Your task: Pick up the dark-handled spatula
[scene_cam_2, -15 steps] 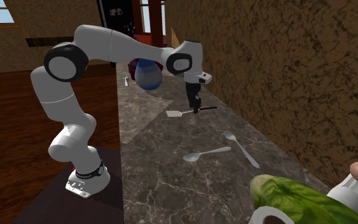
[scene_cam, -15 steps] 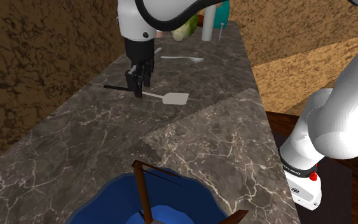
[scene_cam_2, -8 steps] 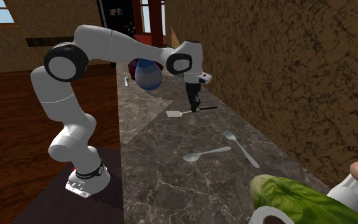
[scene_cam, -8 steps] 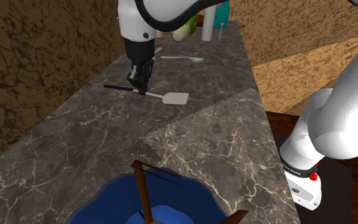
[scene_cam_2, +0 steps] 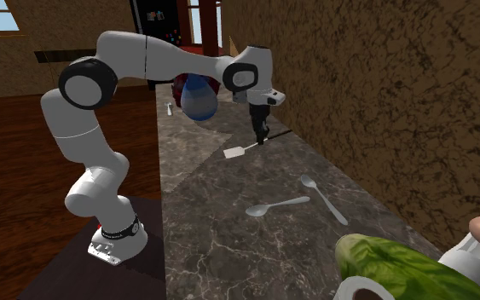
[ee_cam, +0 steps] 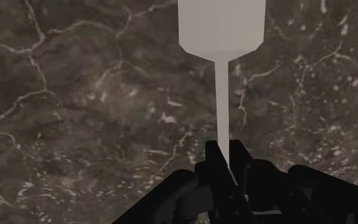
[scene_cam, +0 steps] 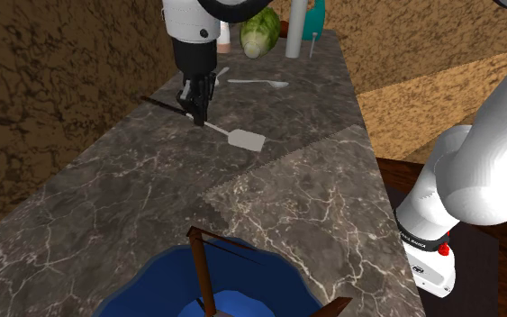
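Spatula [scene_cam: 245, 140]: judged light, stiff and thin, with a pale flat blade, slim pale neck and dark handle. Probably smooth, so likely to pivot in a narrow grip. Best taken where neck meets handle, near balance.

Pincer [ee_cam: 225, 167]: closed almost fully, clasping the neck between both fingers, nothing else touched.

Held slanted above the counter [scene_cam: 287, 207], blade end lowest. Cannot tell whether the blade touches the stone.

On the bench [scene_cam: 314, 180] we count one spatula [scene_cam: 247, 140], two pale spoons [scene_cam_2: 276, 206], one green leafy head [scene_cam: 260, 32], one blue bowl [scene_cam: 166, 281], one white cylinder [scene_cam: 294, 31] and one teal bottle [scene_cam: 315, 18]. We also count one small pale utensil [scene_cam_2: 169, 108] near the bowl, its kind unclear, and one white arm [scene_cam_2: 144, 58].
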`<state>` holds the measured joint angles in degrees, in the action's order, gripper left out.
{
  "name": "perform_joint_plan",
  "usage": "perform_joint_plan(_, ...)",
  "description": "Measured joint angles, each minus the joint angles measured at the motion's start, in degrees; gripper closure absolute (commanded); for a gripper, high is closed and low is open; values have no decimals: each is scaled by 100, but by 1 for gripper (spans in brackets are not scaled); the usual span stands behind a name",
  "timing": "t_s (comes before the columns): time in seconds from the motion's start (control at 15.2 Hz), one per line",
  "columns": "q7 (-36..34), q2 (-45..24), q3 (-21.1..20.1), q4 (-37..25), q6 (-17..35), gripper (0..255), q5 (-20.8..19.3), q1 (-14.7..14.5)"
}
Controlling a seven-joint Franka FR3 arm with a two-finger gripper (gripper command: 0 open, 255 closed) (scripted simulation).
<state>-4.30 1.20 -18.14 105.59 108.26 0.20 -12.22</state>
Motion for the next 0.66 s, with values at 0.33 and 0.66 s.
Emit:
perform_joint_plan(0.33,12,9,6,-374,-382,255,3,6)
perform_joint_plan(0.66,6,-4,5,-738,-734,255,-2,5)
